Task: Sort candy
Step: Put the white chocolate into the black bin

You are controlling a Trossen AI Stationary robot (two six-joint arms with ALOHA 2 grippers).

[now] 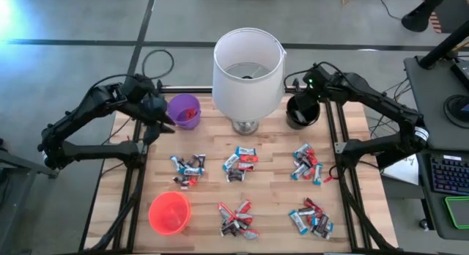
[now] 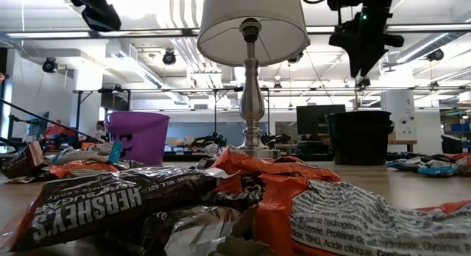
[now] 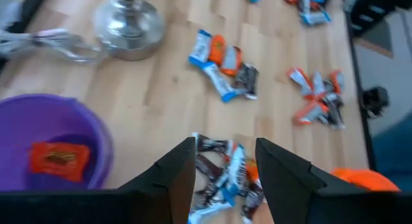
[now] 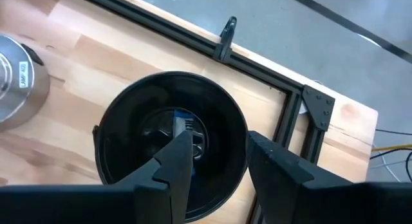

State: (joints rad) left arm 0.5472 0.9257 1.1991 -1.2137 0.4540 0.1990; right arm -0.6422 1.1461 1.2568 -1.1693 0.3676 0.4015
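Note:
Wrapped candy bars in red, blue-and-white and dark wrappers lie in several small heaps on the wooden table (image 1: 271, 189), such as the pile (image 1: 189, 169) and the pile (image 1: 306, 163). My left gripper (image 1: 163, 124) hovers open beside the purple cup (image 1: 184, 111), above the nearest pile (image 3: 225, 176); one orange-red candy (image 3: 59, 158) lies inside that purple cup (image 3: 45, 140). My right gripper (image 4: 215, 153) hangs open over the black cup (image 4: 168, 137), on whose bottom a blue-and-white candy (image 4: 183, 127) rests. The red cup (image 1: 169, 212) stands near the table's near left corner.
A table lamp with a white shade (image 1: 248, 64) and a silver base (image 3: 127, 21) stands at the far middle of the table, between the two arms. Black frame rails (image 4: 283, 89) run along the table's far and side edges. Bare wood shows between the piles.

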